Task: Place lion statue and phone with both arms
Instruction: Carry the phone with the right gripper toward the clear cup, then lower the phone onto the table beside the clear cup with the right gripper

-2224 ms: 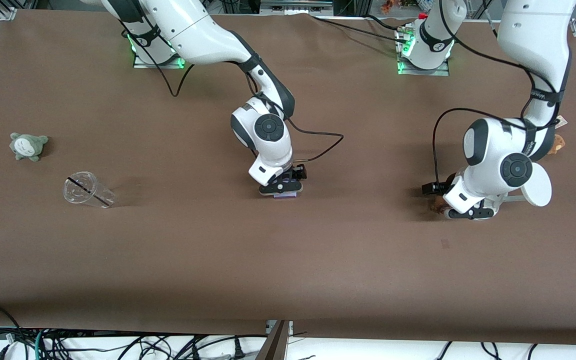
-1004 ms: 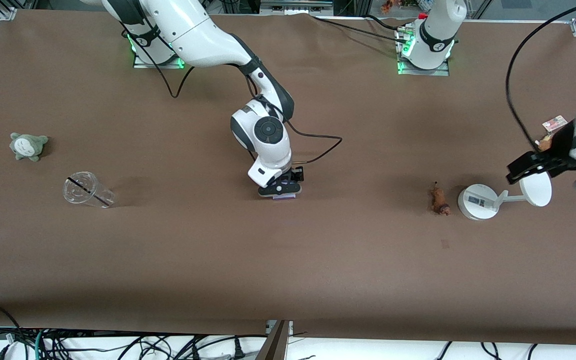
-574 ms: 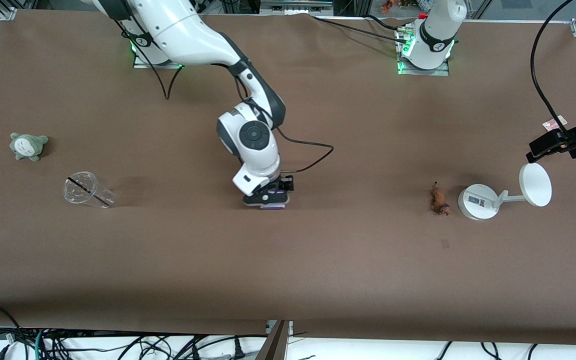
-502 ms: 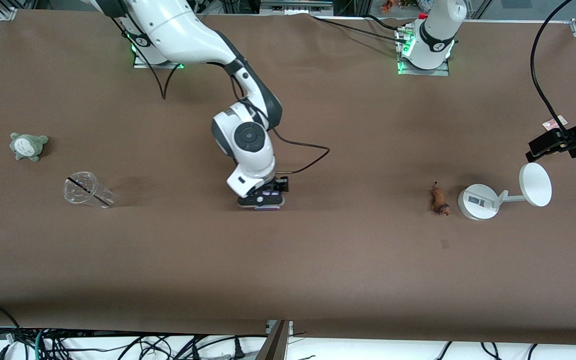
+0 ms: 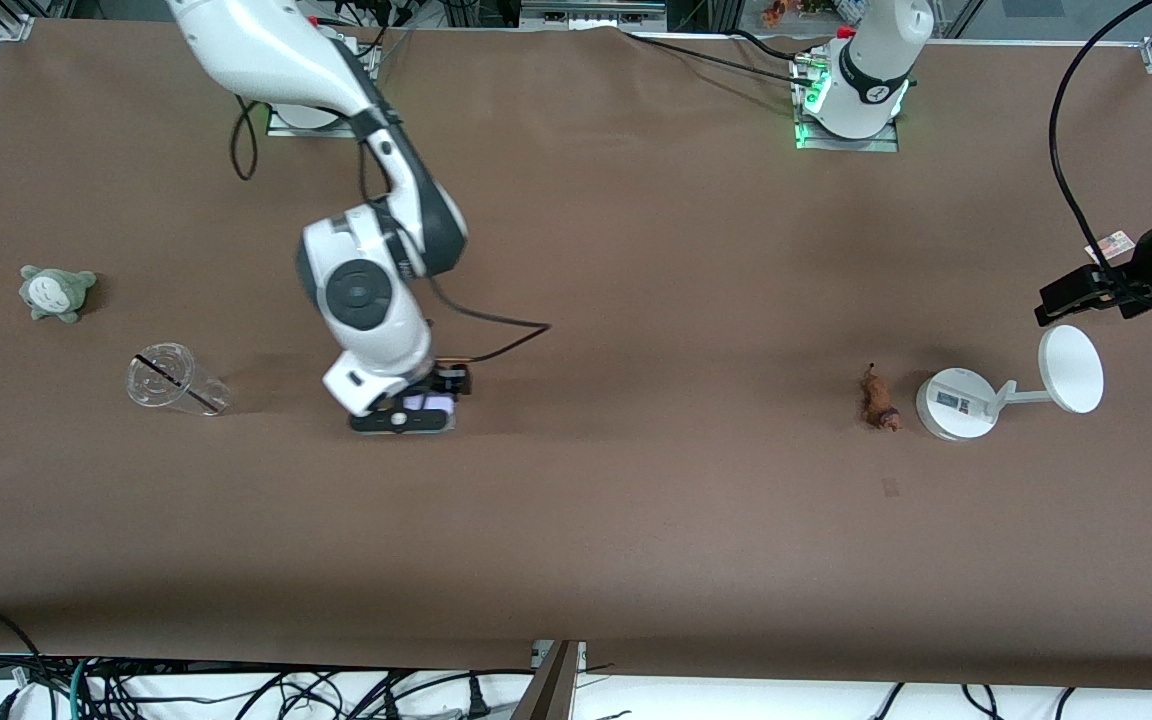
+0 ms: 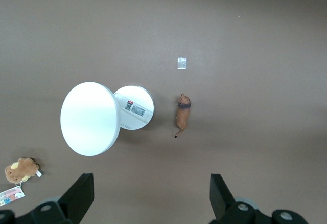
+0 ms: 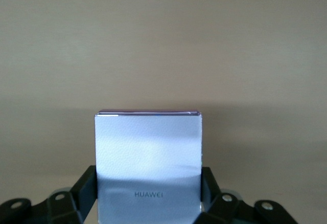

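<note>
The lion statue (image 5: 876, 398), a small orange-brown figurine, lies on the table beside the round base of a white stand (image 5: 954, 404). In the left wrist view the lion statue (image 6: 182, 115) shows right beside the white stand. My left gripper (image 5: 1076, 292) hangs open and empty over the table's edge at the left arm's end, well apart from the statue; its fingers (image 6: 82, 196) stand wide. My right gripper (image 5: 403, 415) is shut on the phone (image 5: 428, 403), low over the table near the clear cup. The phone (image 7: 148, 147) has a pale lavender face, with a finger on each side edge.
A clear plastic cup (image 5: 174, 380) lies on its side toward the right arm's end, with a grey-green plush (image 5: 56, 290) farther off. The stand's white disc (image 5: 1071, 368) juts out under the left gripper. A brown plush (image 6: 19, 169) with a tag lies near it.
My right arm has carried the phone from the table's middle toward the cup. The left arm earlier let go of the lion statue and rose away; over the last half second it barely moved.
</note>
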You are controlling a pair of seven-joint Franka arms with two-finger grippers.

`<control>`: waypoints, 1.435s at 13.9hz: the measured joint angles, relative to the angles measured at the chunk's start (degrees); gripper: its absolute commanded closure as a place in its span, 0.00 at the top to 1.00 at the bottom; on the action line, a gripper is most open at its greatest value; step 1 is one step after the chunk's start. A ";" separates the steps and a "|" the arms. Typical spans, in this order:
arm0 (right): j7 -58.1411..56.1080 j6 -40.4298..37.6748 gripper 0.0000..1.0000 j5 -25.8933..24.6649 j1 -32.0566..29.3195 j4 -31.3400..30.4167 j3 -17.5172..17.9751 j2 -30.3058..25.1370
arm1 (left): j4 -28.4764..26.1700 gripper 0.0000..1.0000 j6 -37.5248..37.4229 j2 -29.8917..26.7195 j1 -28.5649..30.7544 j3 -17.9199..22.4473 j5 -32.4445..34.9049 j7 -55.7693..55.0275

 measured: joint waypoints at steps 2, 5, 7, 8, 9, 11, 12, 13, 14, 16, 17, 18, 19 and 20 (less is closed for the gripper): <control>-5.62 -0.13 0.33 0.63 -3.58 -3.46 -0.08 -2.53 | 0.00 1.00 0.00 0.00 -0.02 -0.20 0.00 0.00; -13.84 -0.14 0.33 3.06 -8.54 -8.28 -0.17 -4.77 | 0.00 1.00 0.00 0.01 -0.03 -0.24 0.00 0.00; -16.67 0.01 0.33 3.53 -10.44 -10.41 -0.18 -5.15 | 0.00 1.00 0.00 0.01 -0.03 -0.24 0.00 0.00; -17.51 0.14 0.34 3.56 -10.94 -11.14 -0.19 -5.15 | 0.00 1.00 0.00 0.01 -0.04 -0.24 0.00 0.00; -18.10 0.23 0.34 3.56 -11.31 -11.74 -0.22 -5.15 | 0.00 1.00 0.00 0.01 -0.04 -0.25 0.00 0.00; -19.71 0.49 0.34 3.56 -12.46 -12.67 -0.38 -5.14 | 0.00 1.00 0.00 0.01 -0.05 -0.27 0.00 0.00; -21.00 1.10 0.34 3.56 -13.53 -13.26 -0.47 -5.10 | 0.00 1.00 0.00 0.01 -0.04 -0.26 0.00 0.01; -22.46 2.27 0.34 3.57 -14.85 -14.10 -0.52 -4.99 | 0.00 1.00 0.00 0.01 -0.05 -0.27 0.00 0.01; -24.17 4.08 0.34 3.57 -16.16 -15.30 -0.56 -4.82 | 0.00 1.00 0.00 0.01 -0.05 -0.27 0.00 0.01; -26.34 8.19 0.34 3.57 -17.74 -18.01 -0.56 -4.31 | 0.00 1.00 0.00 0.02 -0.04 -0.27 0.00 0.01; -26.48 9.68 0.34 3.57 -17.88 -18.90 -0.55 -3.92 | 0.00 1.00 0.00 0.02 -0.05 -0.27 0.00 0.01; -26.49 10.79 0.34 3.57 -17.86 -19.39 -0.45 -3.46 | 0.00 1.00 0.00 0.02 -0.05 -0.27 0.00 0.01; -26.49 11.53 0.35 3.57 -17.84 -19.57 -0.33 -2.97 | 0.00 1.00 0.00 0.02 -0.05 -0.27 0.00 0.01; -26.49 11.97 0.36 3.57 -17.82 -19.59 -0.26 -2.59 | 0.00 1.00 0.00 0.01 -0.04 -0.27 0.00 0.01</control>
